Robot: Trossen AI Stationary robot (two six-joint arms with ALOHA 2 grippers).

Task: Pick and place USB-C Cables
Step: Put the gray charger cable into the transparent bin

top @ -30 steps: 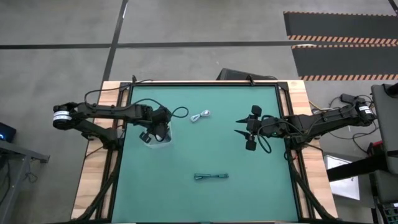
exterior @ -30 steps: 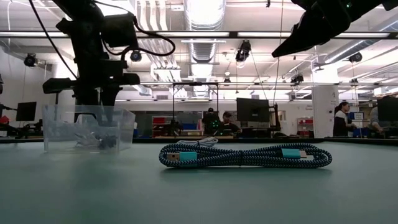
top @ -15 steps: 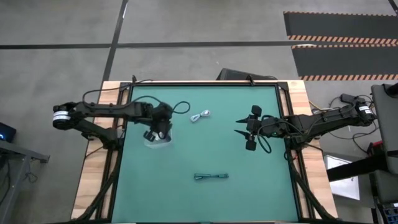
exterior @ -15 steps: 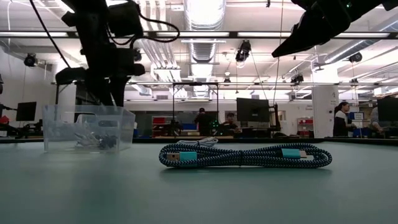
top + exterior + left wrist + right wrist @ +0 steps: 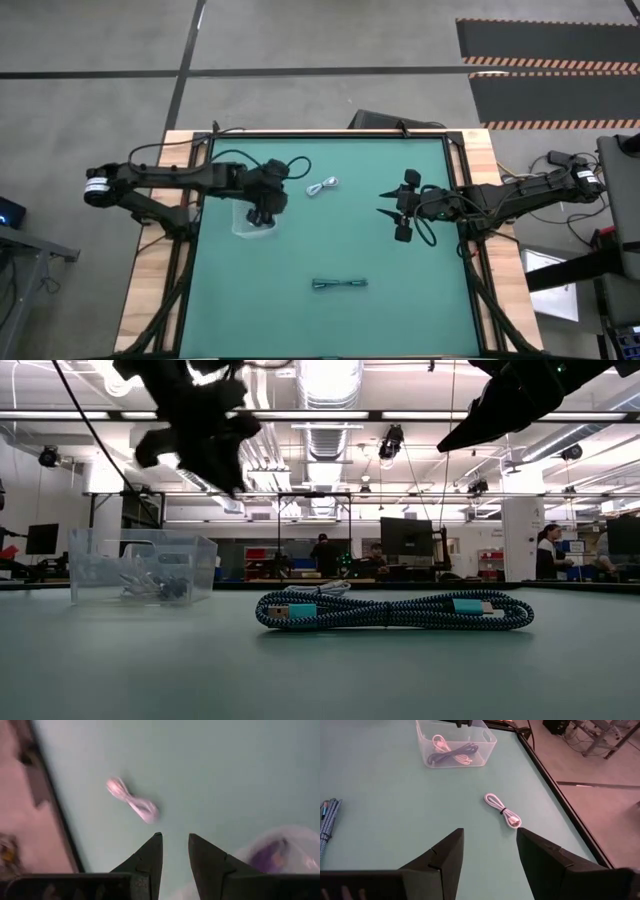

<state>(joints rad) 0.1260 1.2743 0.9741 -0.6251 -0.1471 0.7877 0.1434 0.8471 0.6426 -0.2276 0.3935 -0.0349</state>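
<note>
Since the earlier frames, left gripper (image 5: 268,203) has swung from the clear plastic bin's middle to its right edge and risen higher in the low view; nothing else has shifted. Left gripper: above the clear rectangular plastic bin (image 5: 240,228) at the table's 10 o'clock, fingers (image 5: 150,860) set narrowly apart, holding nothing. Right gripper (image 5: 397,211): raised over the mat at 3 o'clock, fingers (image 5: 445,855) part open, holding nothing. White coiled USB-C cable (image 5: 322,187): loose on the green table mat (image 5: 340,240) at 12 o'clock, just right of the left gripper and well apart from the bin. Dark black-and-teal braided USB-C cable bundle (image 5: 339,284): lying flat at 6 o'clock, well apart from both grippers; nearest the low camera (image 5: 392,610). Bin contents, per right wrist view: one white coiled cable (image 5: 439,742) and one dark coiled cable bundle (image 5: 455,754), touching each other.
</note>
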